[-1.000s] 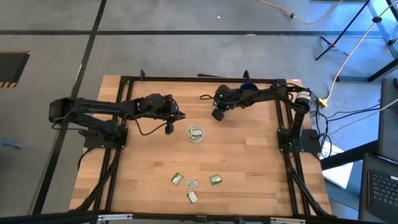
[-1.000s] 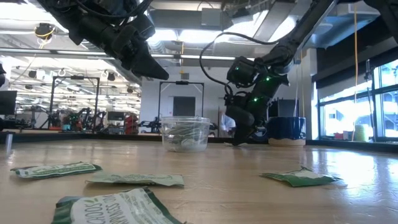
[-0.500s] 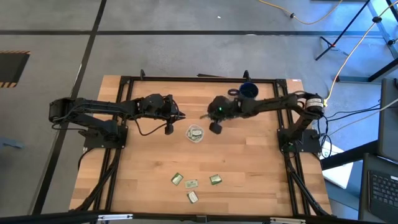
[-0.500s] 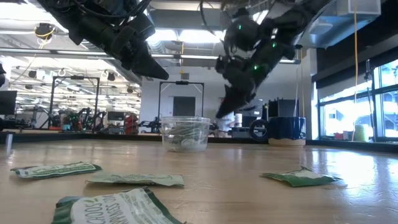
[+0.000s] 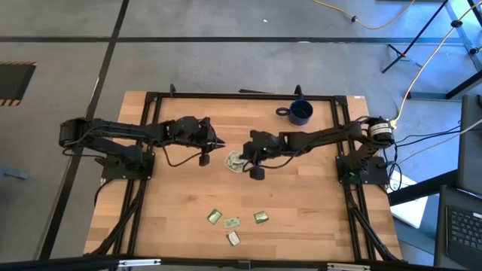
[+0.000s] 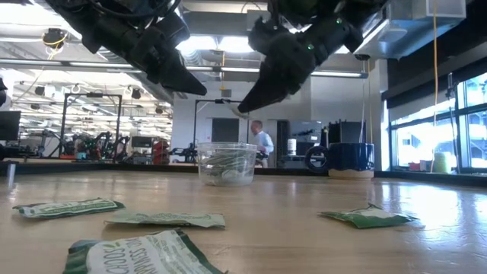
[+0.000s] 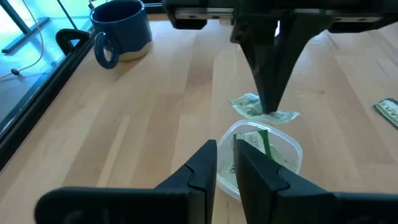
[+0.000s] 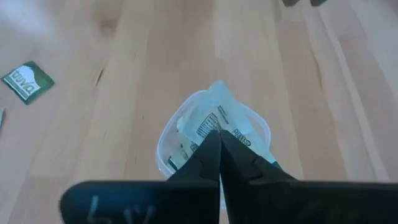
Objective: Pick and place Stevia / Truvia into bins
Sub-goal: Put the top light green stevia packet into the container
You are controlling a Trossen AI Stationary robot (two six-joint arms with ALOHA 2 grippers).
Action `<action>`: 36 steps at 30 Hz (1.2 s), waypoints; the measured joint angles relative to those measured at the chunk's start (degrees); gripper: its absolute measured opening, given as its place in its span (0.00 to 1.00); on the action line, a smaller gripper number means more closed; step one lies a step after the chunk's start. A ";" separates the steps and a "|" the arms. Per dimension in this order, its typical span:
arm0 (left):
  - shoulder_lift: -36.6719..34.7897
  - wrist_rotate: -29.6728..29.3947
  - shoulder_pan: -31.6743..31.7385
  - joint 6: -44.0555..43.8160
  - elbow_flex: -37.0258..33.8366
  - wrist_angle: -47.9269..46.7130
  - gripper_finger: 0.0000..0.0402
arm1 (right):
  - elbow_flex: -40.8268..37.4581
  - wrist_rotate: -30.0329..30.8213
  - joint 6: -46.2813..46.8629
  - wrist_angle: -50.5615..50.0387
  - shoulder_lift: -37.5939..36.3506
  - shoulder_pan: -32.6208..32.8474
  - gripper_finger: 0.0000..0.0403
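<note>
The right gripper (image 7: pixel 272 111) hangs over the table with its two dark fingers pressed together, pinching one corner of a pale green and white sachet (image 7: pixel 252 106) that droops crumpled from the tips. Directly beneath the claw stands the clear plastic cup (image 8: pixel 168 140), with several packets (image 6: pixel 225 164) already lying inside it; the held sachet is just above the cup's rim, not yet inside. Just across the cup from this claw hovers the left gripper (image 7: pixel 227 158), raised off the wood with a narrow gap between its fingers and nothing visible between them. Farther from the claws, toward the near edge of the table, four loose sachets (image 5: pixel 233 222) lie flat on the wood, well apart from the cup. Behind the right arm, near the far rail, sits a dark blue mug (image 5: pixel 300 112). A person (image 6: pixel 262 142) stands far off in the room beyond the table. The sachets look featherlight, thin and limp, bending where pinched, so I judge a grip at an edge or corner works, though one lying flat on the wood may slide before the fingers catch it. The cup also looks light and easy to nudge.
</note>
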 joint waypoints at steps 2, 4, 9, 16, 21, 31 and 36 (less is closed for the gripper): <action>0.00 0.00 -0.27 0.01 0.00 0.02 0.13 | 0.08 0.00 0.13 1.06 0.96 0.00 0.00; 0.00 0.00 -0.29 0.01 0.00 0.00 0.13 | 0.08 -0.28 0.22 1.70 2.42 0.00 0.00; 0.00 -0.02 -0.29 -0.18 0.00 -0.25 0.13 | 0.09 -1.42 0.22 3.39 5.39 0.00 0.00; 0.00 -0.02 -0.27 -0.16 0.00 -0.42 0.14 | 0.11 -1.44 0.35 3.38 6.22 0.00 0.00; 0.00 -0.02 -0.27 -0.22 0.00 -0.42 0.14 | 0.09 -1.44 0.42 3.14 7.22 0.00 0.00; 0.00 0.19 -0.29 -0.39 0.00 -0.90 0.16 | 0.11 -1.44 0.26 4.21 7.62 0.00 0.08; 0.00 0.45 -2.02 1.93 0.00 -0.63 0.19 | 0.11 -1.44 0.23 4.09 7.37 0.00 0.17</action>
